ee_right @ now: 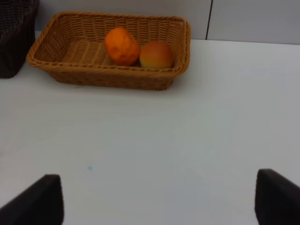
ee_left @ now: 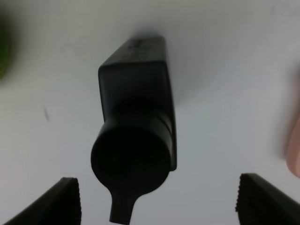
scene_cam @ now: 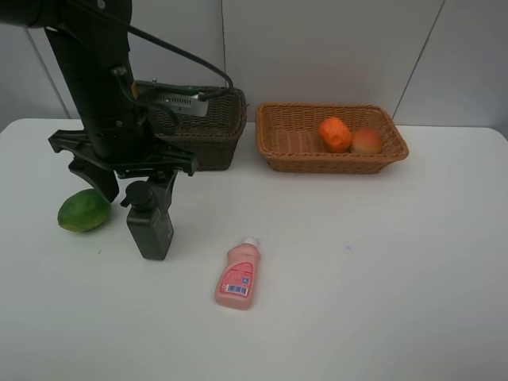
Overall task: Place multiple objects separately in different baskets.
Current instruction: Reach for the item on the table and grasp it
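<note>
Woven wicker basket (scene_cam: pixel 317 164), matt dark plastic bottle (scene_cam: pixel 152 230), smooth table (scene_cam: pixel 381 270)

Left arm (scene_cam: pixel 91 71) stands steep, left gripper (scene_cam: pixel 133 189) pointing downward with fingers (ee_left: pixel 63 204) spread wide; right gripper (ee_right: pixel 157 201) likewise parted, holding nothing.

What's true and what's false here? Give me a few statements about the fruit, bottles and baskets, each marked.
1. The orange and the peach lie in the light basket. True.
2. The pink bottle stands upright. False: it lies flat on the table.
3. The left hand is open over the dark pump bottle. True.
4. The green fruit sits in a basket. False: it lies on the table beside the dark pump bottle.
</note>
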Controlling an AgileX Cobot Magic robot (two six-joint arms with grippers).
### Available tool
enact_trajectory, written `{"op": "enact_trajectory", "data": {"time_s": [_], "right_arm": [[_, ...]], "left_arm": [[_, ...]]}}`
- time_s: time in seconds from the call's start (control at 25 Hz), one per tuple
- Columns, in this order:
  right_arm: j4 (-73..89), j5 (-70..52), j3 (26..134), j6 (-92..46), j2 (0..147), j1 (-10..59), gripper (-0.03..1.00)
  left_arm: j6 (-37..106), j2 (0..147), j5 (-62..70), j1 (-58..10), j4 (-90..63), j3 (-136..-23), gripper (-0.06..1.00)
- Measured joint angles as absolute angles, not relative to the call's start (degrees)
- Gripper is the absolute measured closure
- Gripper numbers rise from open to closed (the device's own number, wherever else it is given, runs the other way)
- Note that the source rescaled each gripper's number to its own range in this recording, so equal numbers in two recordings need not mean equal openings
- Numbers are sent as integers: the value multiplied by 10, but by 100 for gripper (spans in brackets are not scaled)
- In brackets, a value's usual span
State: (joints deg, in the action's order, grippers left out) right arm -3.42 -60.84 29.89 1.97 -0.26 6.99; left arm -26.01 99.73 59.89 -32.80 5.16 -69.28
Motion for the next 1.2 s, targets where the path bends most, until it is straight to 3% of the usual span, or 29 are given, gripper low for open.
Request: {"op": "enact_trajectory", "data": {"time_s": [1.2], "right_arm": [[-34,-608,299,20,-3,70,30]], "left_arm": [[-260,1056,558,-315,51,-693,7]]}}
